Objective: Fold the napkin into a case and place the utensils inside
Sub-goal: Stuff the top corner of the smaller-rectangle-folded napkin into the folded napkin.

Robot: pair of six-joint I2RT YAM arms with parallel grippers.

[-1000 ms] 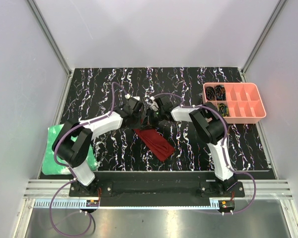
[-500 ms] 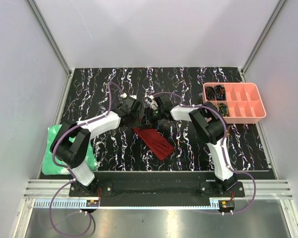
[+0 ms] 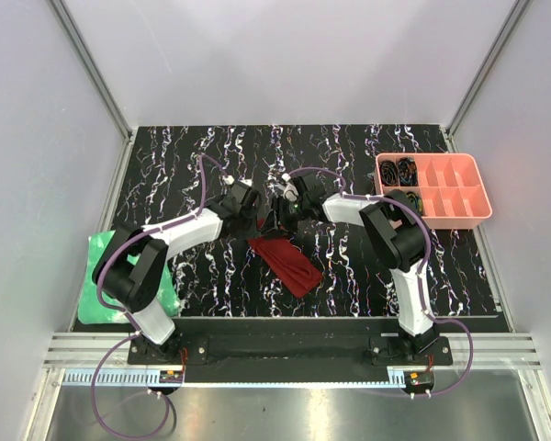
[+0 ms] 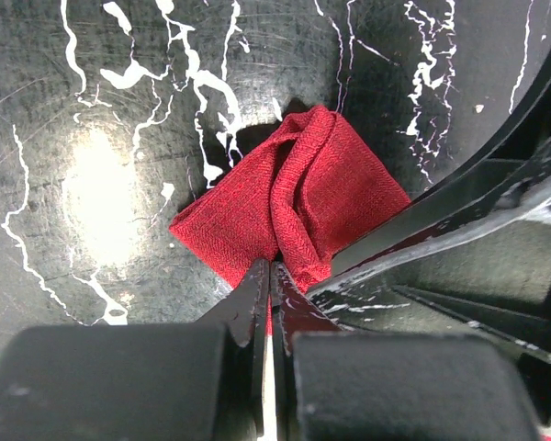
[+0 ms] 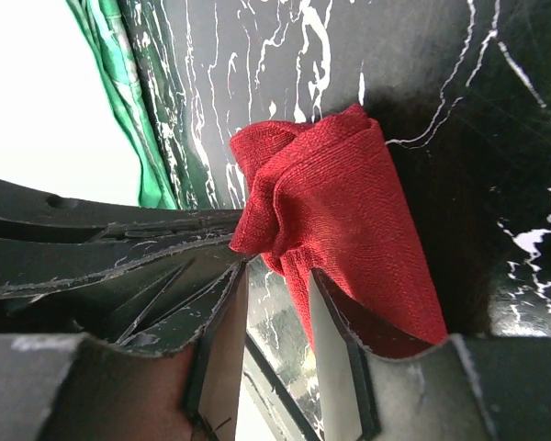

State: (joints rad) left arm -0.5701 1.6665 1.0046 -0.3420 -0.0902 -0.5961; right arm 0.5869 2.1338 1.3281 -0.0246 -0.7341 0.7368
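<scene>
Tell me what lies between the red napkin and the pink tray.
Only the right arm, crossing above otherwise bare marbled table, as the top view shows.

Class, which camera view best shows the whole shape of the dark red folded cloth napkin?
Top external: the dark red folded cloth napkin lies whole as a slanted strip. Both wrist views show only its bunched end, close up.

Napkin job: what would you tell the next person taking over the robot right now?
Left end effector: shut, pinching one end of the napkin.
Right end effector: open, jaws apart, with the napkin lying against one finger.
Napkin: mid-table, bunched into a rumpled long strip.
Done: a rough fold only.
Left to do: tidy the fold, then slip the cutlery inside. No cutlery shows in any view, so find it first.
</scene>
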